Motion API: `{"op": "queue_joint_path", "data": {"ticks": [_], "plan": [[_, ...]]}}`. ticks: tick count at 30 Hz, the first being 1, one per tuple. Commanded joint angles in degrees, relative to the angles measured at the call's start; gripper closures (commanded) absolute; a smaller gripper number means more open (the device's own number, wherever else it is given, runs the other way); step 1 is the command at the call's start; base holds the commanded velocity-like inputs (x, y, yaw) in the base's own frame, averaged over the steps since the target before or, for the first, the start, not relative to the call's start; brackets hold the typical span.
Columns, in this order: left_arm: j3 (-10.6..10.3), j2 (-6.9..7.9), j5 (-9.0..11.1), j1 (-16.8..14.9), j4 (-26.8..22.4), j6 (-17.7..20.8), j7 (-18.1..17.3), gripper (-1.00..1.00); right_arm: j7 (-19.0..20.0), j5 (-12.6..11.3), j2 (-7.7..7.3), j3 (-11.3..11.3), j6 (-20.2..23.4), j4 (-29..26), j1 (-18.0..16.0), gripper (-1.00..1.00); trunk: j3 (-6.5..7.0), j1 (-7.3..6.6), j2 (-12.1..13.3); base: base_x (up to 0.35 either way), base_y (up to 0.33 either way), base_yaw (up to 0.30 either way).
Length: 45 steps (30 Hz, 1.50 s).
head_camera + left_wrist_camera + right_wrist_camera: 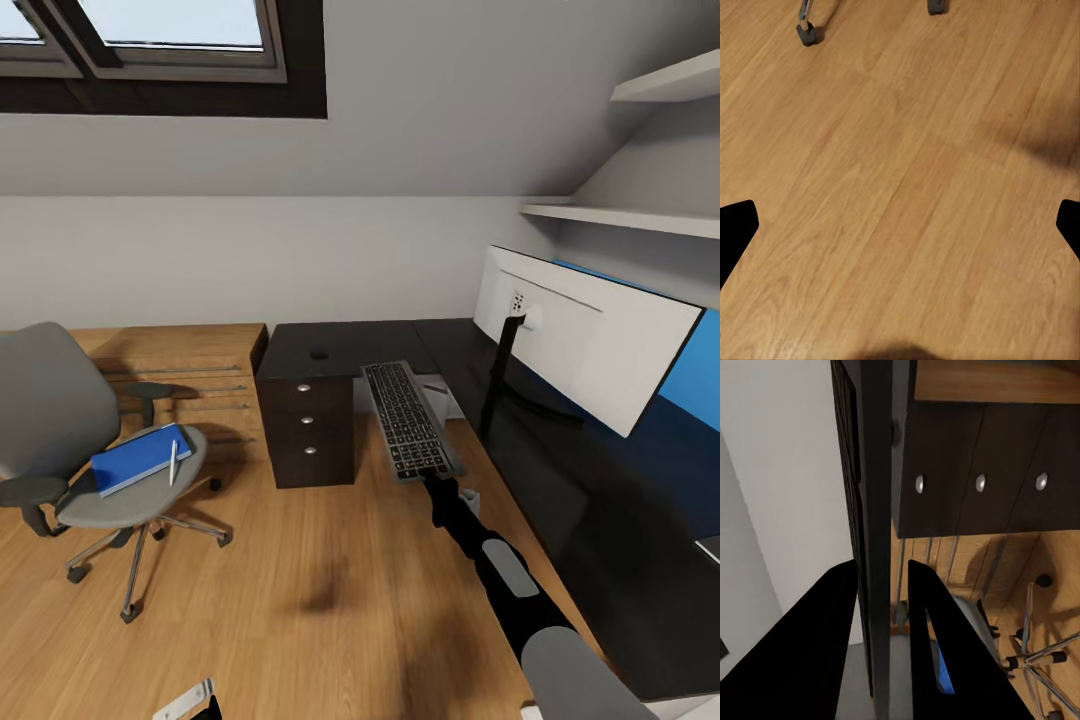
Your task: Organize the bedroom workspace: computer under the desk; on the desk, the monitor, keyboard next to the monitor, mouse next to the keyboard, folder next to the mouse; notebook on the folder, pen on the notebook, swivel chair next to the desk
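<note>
The right claw [883,585] grips the keyboard [408,420] in the air beside the tabletop [560,480], the left claw [900,225] is wide, and the folder [140,458] waits on the swivel chair [60,420]

Keyboard [409,420] aloft off desk [560,470] edge, folder [141,457] and pen [173,462] on swivel chair [70,430]
</note>
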Motion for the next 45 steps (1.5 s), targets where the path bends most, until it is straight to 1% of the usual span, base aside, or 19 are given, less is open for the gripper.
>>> {"op": "queue_joint_path", "data": {"ticks": [1, 5, 12, 16, 25, 36, 40, 45], "plan": [[-0.5, 0.09, 0.6, -0.1, 0.0, -0.4, 0.4, -1.00, 0.2, -0.5, 0.01, -0.4, 0.6, 0.0, 0.0, 1.00, -0.06, 0.00, 0.0, 0.028, 0.000, 0.000], [-0.5, 0.09, 0.6, -0.1, 0.0, -0.4, 0.4, -1.00, 0.7, -0.5, -0.56, -0.3, 0.7, -0.1, 0.0, 1.00, -0.06, 0.00, 0.0, 0.159, 0.000, 0.000], [-0.5, 0.09, 0.6, -0.1, 0.1, -0.4, 0.4, -1.00, 5.1, -0.1, -1.23, -0.1, 0.6, -0.1, 0.0, 1.00, -0.06, 0.00, 0.0, 0.303, 0.000, 0.000], [-0.5, 0.06, 0.6, -0.1, 0.2, -0.4, 0.4, -1.00, 6.4, 0.1, -1.27, 0.0, 0.6, 0.0, 0.0, 1.00, -0.06, 0.00, 0.0, 0.322, 0.000, 0.000], [-0.5, 0.01, 0.6, -0.1, 0.2, -0.4, 0.3, -1.00, 7.1, -0.3, -1.21, -0.1, 0.7, 0.0, 0.0, 1.00, -0.06, 0.00, 0.0, 0.262, 0.000, 0.000], [-0.5, 0.09, 0.6, -0.1, 0.2, -0.4, 0.3, -1.00, 7.8, -0.2, -1.28, -0.2, 0.7, 0.1, 0.0, 1.00, -0.06, 0.00, 0.0, 0.317, 0.000, 0.000], [-0.5, 0.09, 0.6, -0.1, 0.2, -0.4, 0.4, -1.00, 7.8, -0.3, -1.75, -0.2, 0.7, 0.2, 0.0, 1.00, -0.06, 0.00, 0.0, 0.329, 0.000, 0.000], [-0.5, 0.09, 0.6, -0.1, 0.2, -0.4, 0.4, -1.00, 7.8, -0.4, -1.91, -0.2, 0.8, 0.2, 0.0, 1.00, -0.06, 0.00, 0.0, 0.329, 0.000, 0.000]]}}
